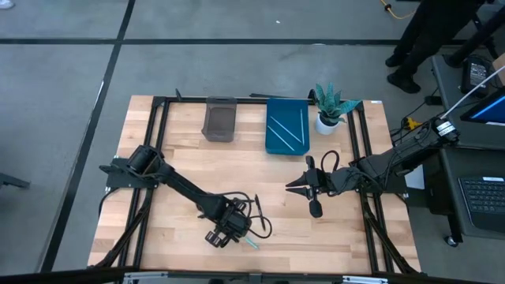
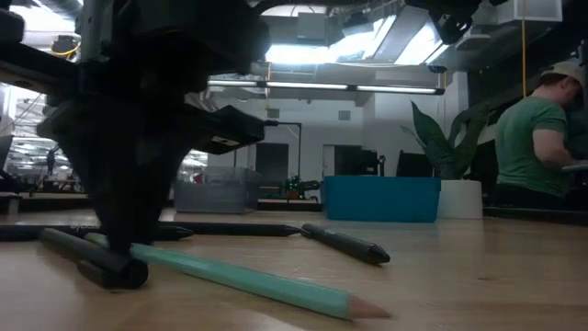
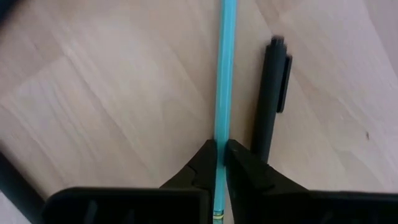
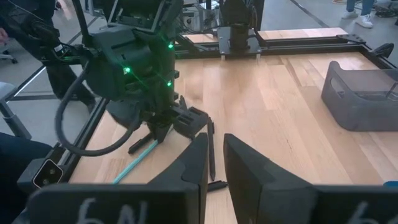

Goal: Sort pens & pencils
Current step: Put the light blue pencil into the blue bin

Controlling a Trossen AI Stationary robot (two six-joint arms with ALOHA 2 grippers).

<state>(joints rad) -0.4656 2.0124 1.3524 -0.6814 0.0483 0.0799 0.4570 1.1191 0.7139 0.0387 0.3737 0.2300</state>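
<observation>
Left gripper [image 3: 221,163] is down on the table [image 1: 181,158] near its front edge, fingers pinched on a teal pencil [image 3: 222,74]; the left wrist view shows this grip. A black pen [image 3: 269,93] lies just beside the pencil. The low view shows the pencil's sharpened tip [image 2: 367,308] resting on the wood; the high view hides most of it under the gripper. Three teal sticks lie in the blue tray [image 1: 272,138] behind. Right gripper [image 4: 214,163] hovers right of the left one, fingers slightly parted, holding nothing.
</observation>
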